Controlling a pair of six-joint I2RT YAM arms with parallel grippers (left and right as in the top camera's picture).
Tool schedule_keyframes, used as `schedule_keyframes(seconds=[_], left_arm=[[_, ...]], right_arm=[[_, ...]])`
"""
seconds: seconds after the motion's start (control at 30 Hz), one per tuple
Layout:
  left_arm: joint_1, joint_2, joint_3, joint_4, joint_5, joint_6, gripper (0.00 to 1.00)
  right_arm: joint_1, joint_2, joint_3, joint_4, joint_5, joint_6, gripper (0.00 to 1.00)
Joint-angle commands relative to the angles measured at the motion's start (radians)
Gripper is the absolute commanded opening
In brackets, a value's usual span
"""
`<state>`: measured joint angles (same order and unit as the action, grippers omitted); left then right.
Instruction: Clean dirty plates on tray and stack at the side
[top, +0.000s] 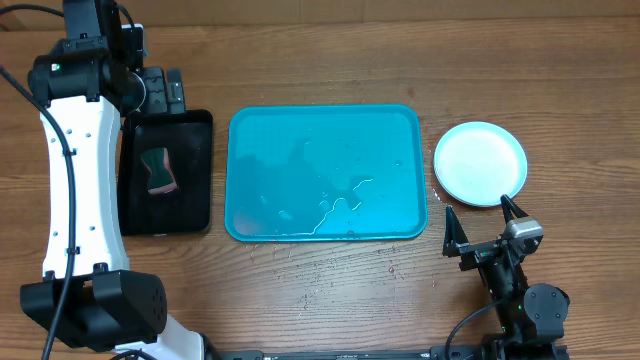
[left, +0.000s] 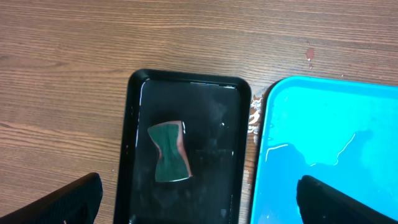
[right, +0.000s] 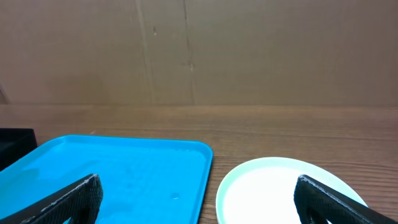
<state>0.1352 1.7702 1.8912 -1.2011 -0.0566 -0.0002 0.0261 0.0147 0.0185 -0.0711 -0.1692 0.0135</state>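
The teal tray (top: 325, 172) lies mid-table with nothing on it except thin puddles of water; it also fills the right of the left wrist view (left: 323, 143) and the left of the right wrist view (right: 124, 168). The plates (top: 480, 163) sit stacked on the table just right of the tray, a white one on top with a mint rim showing beneath (right: 267, 193). My left gripper (left: 199, 190) hangs open above the black tray, holding nothing. My right gripper (top: 482, 228) is open and empty, at the front of the stack (right: 198, 190).
A narrow black tray (top: 195, 180) left of the teal one holds a green and pink sponge (top: 158, 172) in shallow water (left: 169, 152). Water drops (top: 330, 265) speckle the wood in front of the teal tray. A wall stands behind the table.
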Motion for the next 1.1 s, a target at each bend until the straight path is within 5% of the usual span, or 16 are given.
schedule_keyframes(seconds=[0.0, 0.47, 0.77, 1.07], left_arm=[[0.0, 0.008, 0.002, 0.001, 0.005, -0.003, 1.0], [-0.002, -0.011, 0.002, 0.001, 0.005, -0.003, 1.0], [-0.011, -0.291, -0.016, 0.027, 0.03, 0.0, 1.0], [-0.011, -0.708, -0.491, 0.445, 0.11, 0.0, 1.0]], right_arm=[[0.0, -0.011, -0.011, 0.005, -0.005, -0.007, 1.0], [0.0, -0.011, -0.011, 0.005, -0.005, -0.007, 1.0], [0.0, -0.011, -0.011, 0.005, -0.005, -0.006, 1.0], [0.0, -0.011, -0.011, 0.005, -0.005, -0.007, 1.0]])
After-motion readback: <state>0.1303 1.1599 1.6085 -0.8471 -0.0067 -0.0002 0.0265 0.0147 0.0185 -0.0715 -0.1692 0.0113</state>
